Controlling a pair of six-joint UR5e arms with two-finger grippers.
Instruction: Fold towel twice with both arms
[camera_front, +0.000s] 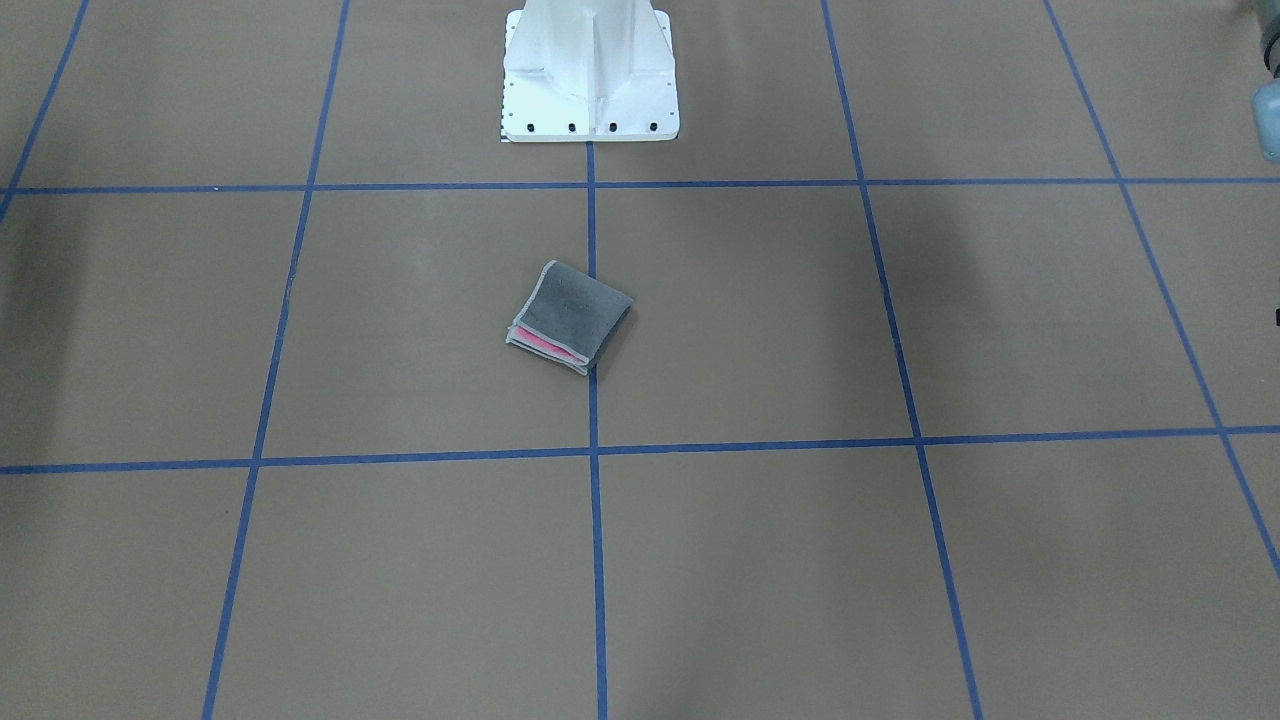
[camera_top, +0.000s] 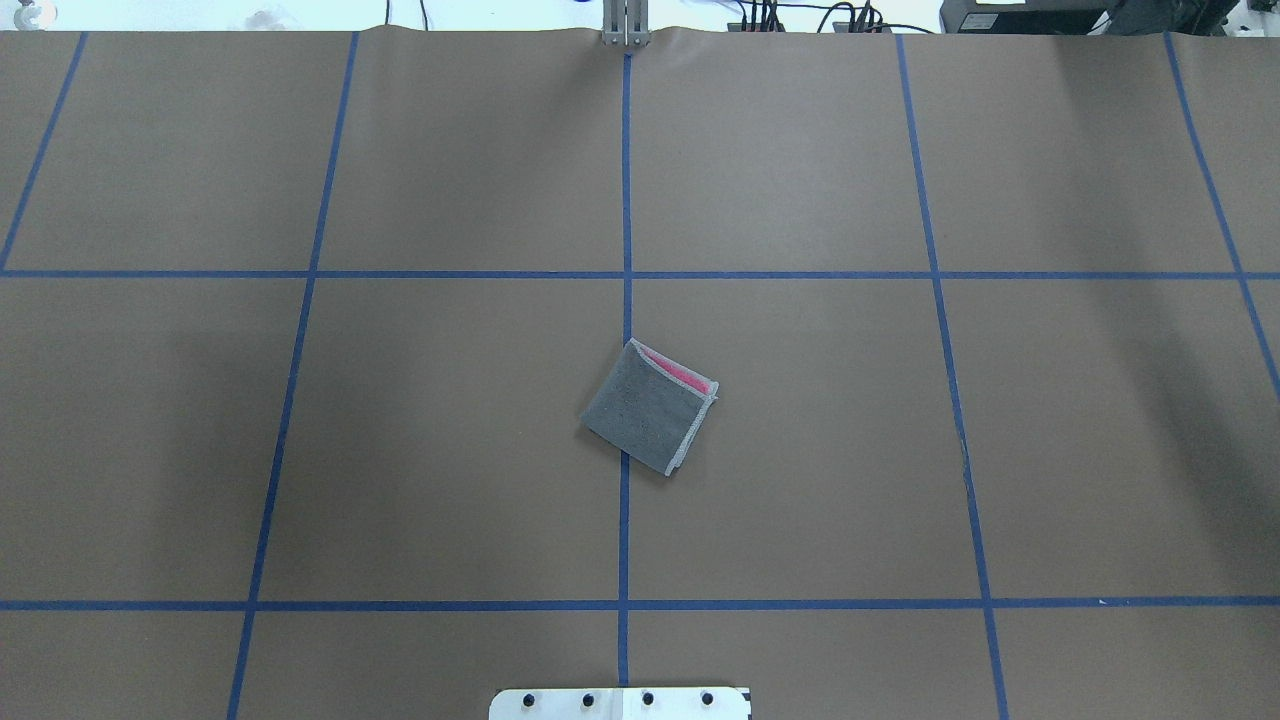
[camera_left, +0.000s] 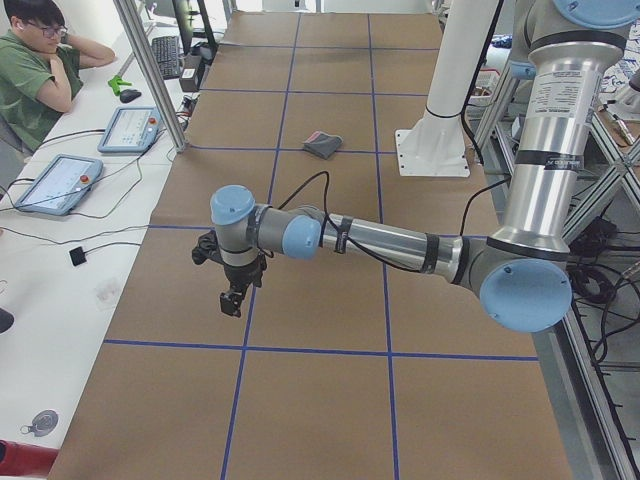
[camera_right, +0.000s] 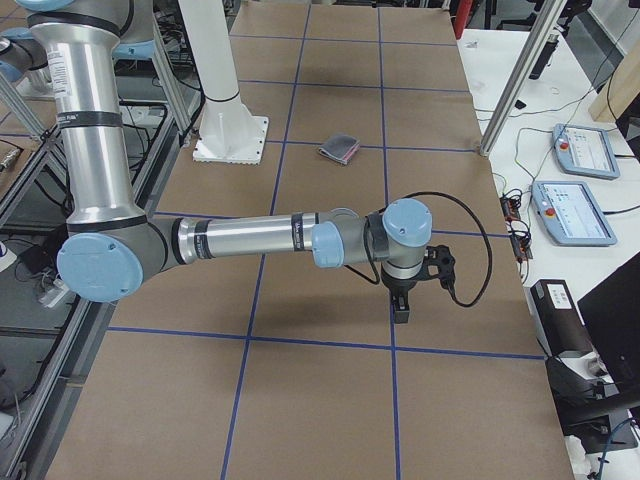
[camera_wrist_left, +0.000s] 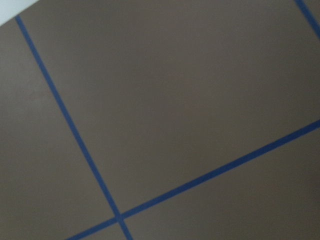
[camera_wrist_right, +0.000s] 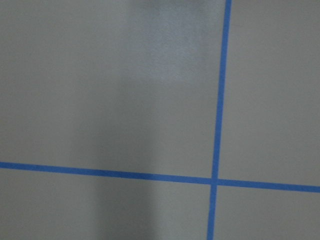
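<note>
The towel (camera_front: 575, 305) lies folded into a small square on the brown table near the centre blue line, dark grey face up, with a pink strip and light grey border showing at one edge. It also shows in the overhead view (camera_top: 645, 405) and small in both side views (camera_left: 322, 145) (camera_right: 340, 149). The left gripper (camera_left: 232, 300) hangs above the table far from the towel, towards the table's left end. The right gripper (camera_right: 402, 305) hangs likewise towards the right end. Both show only in side views; the left one is open, but I cannot tell if the right one is open or shut. Both wrist views show only table and blue tape lines, apart from a white surface in the left one's top left corner.
The white pedestal base (camera_front: 590, 70) stands at the robot's edge of the table. A light blue joint cap (camera_front: 1270, 120) shows at the front view's right edge. A seated operator (camera_left: 35, 70) and control tablets (camera_left: 130, 128) (camera_right: 585, 150) are beyond the far edge.
</note>
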